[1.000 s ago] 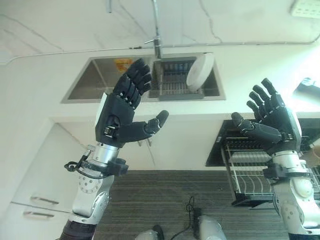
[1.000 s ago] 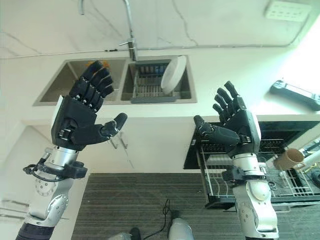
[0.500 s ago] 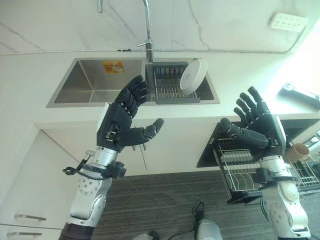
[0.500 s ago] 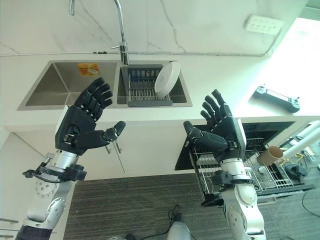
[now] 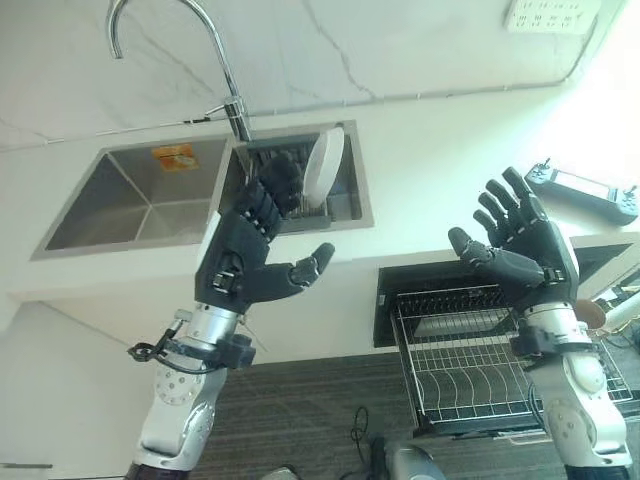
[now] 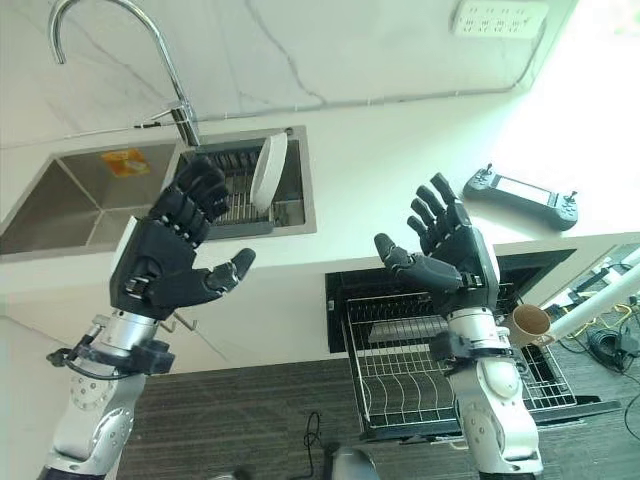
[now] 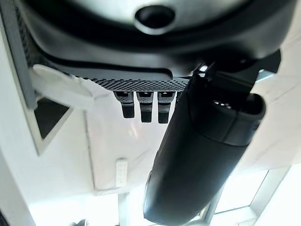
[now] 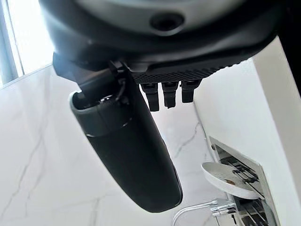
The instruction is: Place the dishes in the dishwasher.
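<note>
Left hand (image 5: 243, 262) spread, right hand (image 5: 525, 248) spread

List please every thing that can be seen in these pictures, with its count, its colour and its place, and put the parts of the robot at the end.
plate: one, white, standing on edge in the rack in the sink's right basin
sink: one, steel, two basins, set in the white counter
rack in the sink: one, dark wire, right basin
tap: one, silver, curved, behind the sink
dishwasher rack: one, silver wire, pulled out below the counter, holds the cup
cup: one, tan, just right of the right wrist
controller: one, dark, on the counter at right
wall socket: one, white, on the wall
left hand: one, dark, raised, open, holds nothing
right hand: one, dark, raised, open, holds nothing
</note>
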### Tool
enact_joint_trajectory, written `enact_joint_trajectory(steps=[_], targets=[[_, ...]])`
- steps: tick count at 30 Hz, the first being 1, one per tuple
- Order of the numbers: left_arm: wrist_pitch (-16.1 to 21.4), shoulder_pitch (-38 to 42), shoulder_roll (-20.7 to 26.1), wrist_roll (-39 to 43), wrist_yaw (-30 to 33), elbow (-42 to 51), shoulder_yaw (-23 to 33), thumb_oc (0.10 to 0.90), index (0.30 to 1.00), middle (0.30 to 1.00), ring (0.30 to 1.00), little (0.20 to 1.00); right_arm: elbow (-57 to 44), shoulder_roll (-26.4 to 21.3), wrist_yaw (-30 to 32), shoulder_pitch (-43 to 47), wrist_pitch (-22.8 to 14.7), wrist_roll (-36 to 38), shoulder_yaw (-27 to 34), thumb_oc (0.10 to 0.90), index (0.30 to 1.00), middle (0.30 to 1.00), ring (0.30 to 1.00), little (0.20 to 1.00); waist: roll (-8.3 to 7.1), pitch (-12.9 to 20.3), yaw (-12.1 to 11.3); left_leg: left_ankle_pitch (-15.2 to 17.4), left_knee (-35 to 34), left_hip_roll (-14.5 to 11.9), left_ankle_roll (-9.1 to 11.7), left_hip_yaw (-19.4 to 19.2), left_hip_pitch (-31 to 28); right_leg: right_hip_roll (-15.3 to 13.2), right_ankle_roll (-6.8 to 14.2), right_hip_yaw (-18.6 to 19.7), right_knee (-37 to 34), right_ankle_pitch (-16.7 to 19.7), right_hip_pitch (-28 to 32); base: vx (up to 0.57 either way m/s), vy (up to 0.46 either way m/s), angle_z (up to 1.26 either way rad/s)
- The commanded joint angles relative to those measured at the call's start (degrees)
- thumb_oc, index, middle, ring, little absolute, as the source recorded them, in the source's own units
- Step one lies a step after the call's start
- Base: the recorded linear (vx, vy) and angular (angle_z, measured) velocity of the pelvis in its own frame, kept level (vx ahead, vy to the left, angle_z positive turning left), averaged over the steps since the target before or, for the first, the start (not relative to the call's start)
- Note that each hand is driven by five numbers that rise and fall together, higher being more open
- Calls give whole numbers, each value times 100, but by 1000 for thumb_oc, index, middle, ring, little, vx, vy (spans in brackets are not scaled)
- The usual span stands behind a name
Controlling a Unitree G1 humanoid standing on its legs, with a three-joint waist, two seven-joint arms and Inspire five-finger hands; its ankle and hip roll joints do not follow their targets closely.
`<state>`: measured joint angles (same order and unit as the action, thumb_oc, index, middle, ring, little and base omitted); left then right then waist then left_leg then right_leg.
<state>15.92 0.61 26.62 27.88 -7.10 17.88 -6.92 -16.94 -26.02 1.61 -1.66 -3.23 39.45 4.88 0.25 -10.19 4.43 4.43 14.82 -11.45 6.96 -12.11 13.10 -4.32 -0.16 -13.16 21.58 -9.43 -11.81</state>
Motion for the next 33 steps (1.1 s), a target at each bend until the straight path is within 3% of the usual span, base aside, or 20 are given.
enact_joint_trajectory(steps=[1,6,10,18,24,33], targets=[[921,722,90,-23,125,228,80,800,900,900,900,900,-354,-251,145,798,-786,82,163,800,900,900,900,900,-22,161,20,-21,237,153,-178,55,-243,-553,608,457,-439,290,336,25,332,-12],[734,893,135,17,105,359,246,800,900,900,900,900,-525,40,-318,419,-847,110,413,800,900,900,900,900,-24,221,134,196,237,165,-287,-110,-466,-814,840,261,-439,432,396,62,194,-24],[510,1105,93,172,188,220,220,800,900,900,900,900,-458,121,-244,522,-826,73,380,800,900,900,900,900,-84,282,107,369,237,223,-374,-94,-474,-926,913,207,-439,504,367,30,98,-8],[559,973,138,86,156,415,213,800,900,900,900,900,-512,142,15,577,-712,37,327,800,900,900,900,900,-172,329,-120,483,237,295,-493,-75,-411,-1037,911,116,-439,509,373,10,14,9],[710,1043,293,-23,295,507,156,800,900,900,900,900,-378,-16,101,844,-653,241,169,800,900,900,900,900,-230,396,-318,471,237,280,-457,-9,-359,-1042,949,10,-439,417,469,9,-29,2],[616,1135,325,83,419,174,62,800,900,900,900,900,795,-403,746,1764,-703,373,194,800,900,900,900,900,-293,534,-619,476,237,257,-380,174,-379,-1007,930,-178,-439,227,672,30,-31,7]])
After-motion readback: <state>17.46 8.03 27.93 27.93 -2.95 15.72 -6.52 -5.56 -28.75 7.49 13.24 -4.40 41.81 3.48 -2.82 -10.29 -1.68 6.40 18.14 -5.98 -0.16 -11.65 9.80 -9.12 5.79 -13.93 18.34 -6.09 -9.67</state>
